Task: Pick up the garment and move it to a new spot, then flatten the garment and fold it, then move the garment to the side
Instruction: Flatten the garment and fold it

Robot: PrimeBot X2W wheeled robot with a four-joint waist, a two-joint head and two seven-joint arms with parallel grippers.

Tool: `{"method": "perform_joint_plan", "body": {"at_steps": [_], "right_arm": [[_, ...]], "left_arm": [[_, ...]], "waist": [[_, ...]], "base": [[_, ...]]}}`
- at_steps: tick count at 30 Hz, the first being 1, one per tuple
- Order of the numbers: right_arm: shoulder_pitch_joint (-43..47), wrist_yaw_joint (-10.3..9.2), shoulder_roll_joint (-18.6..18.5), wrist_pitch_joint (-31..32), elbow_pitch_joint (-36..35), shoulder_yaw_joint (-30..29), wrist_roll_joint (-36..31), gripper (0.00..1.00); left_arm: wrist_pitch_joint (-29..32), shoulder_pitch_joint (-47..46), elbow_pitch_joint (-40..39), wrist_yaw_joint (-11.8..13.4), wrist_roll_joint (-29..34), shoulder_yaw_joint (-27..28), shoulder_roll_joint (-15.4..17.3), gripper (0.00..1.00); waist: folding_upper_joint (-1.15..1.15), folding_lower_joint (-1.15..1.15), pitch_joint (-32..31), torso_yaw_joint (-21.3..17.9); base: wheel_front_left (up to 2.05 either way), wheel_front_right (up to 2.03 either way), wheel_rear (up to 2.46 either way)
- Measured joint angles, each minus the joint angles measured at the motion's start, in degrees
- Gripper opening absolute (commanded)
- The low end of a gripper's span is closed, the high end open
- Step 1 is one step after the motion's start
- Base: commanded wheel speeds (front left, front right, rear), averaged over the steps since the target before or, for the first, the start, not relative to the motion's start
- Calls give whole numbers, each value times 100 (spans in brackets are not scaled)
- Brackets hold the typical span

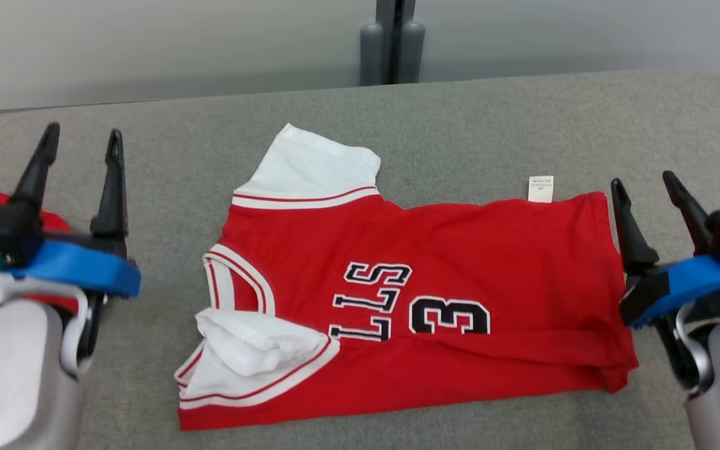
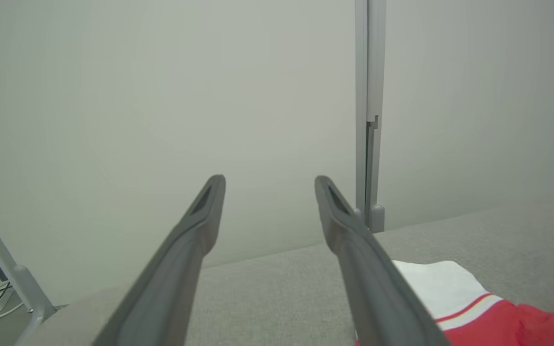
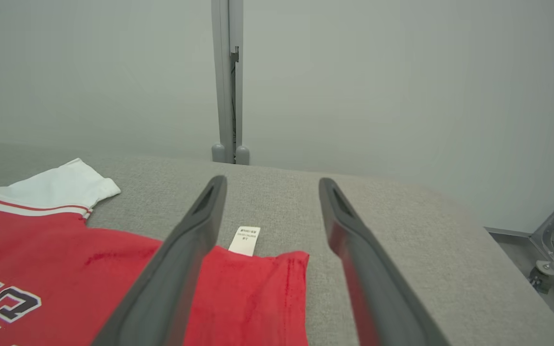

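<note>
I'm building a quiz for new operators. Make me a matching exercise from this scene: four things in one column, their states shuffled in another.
1 far sleeve
2 near sleeve
3 care label
4 right gripper

a open, beside the hem of the jersey
b crumpled
c lying flat
d sticking out past the far edge

Pairs: 1-c, 2-b, 3-d, 4-a

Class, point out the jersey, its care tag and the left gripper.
jersey (image 1: 460, 250), head view, red chest
care tag (image 1: 540, 189), head view, label's middle
left gripper (image 1: 83, 131), head view, between its fingertips
</note>
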Motion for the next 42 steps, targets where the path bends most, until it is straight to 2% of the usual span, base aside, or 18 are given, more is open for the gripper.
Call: {"method": "perform_joint_plan", "body": {"at_steps": [6,14,21,25,34,42], "right_arm": [[-769,0,-276,777,218,166,102,100],[-1315,0,-380,1429,459,468,476,100],[-1648,0,-368,1447,535,733,572,100],[-1837,0,-304,1392,544,883,664,100],[-2045,0,-235,1237,628,1071,726,100],[-2235,0,-148,1096,762,1248,812,100]], "left_arm": [[514,-1369,382,-56,-428,-576,364,100],[1103,-2724,1004,-78,-1429,-1953,903,100],[1503,-3367,1740,-78,-2214,-3006,1166,100],[1508,-3600,2095,-78,-2576,-3398,1318,100],[1447,-4213,2481,-78,-3095,-4188,1344,100],[1662,-4592,2806,-78,-3432,-4826,1382,100]], "waist": [[0,1,605,-215],[0,1,1302,-514],[0,1,1759,-735],[0,0,1968,-866],[0,0,2275,-1004],[0,-1,2432,-1198]], "base": [[0,0,0],[0,0,0],[0,0,0],[0,0,0],[0,0,0],[0,0,0]]}}
